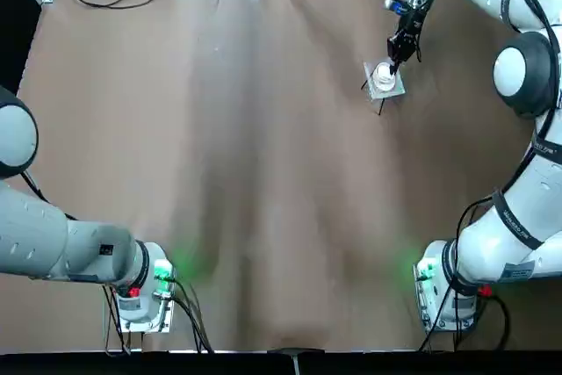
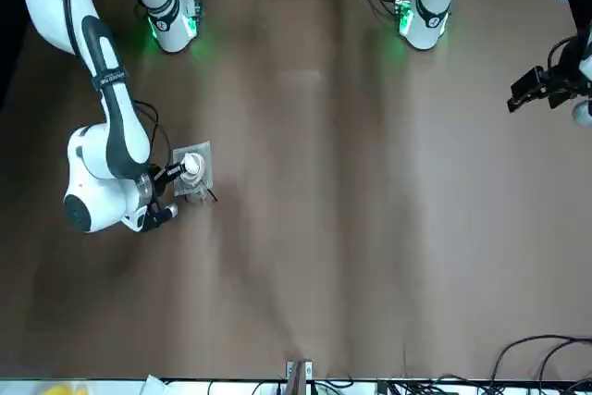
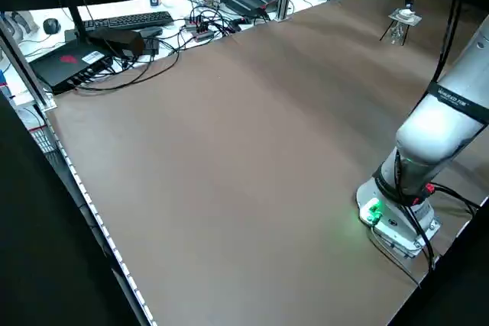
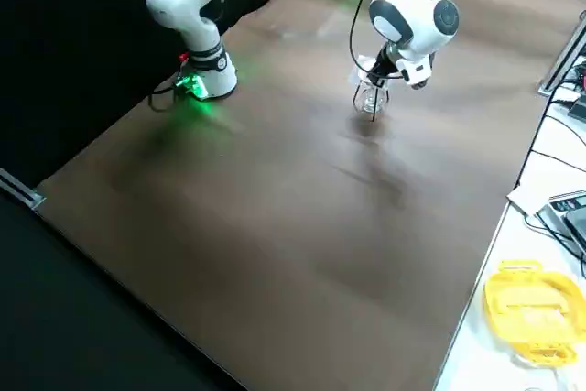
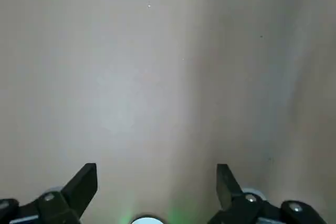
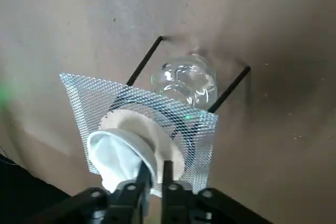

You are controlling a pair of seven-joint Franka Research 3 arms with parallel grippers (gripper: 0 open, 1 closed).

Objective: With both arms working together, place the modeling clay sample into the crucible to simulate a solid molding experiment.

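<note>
Right gripper (image 6: 155, 167), nearest: jaws narrow, closed on the wall of the crucible (image 6: 113, 156) over the mesh pad (image 6: 92, 100), presumably to steady it. Left gripper (image 5: 157, 167): jaws wide, well apart from the pad, holding nothing. Modeling clay sample: location cannot be determined.
</note>
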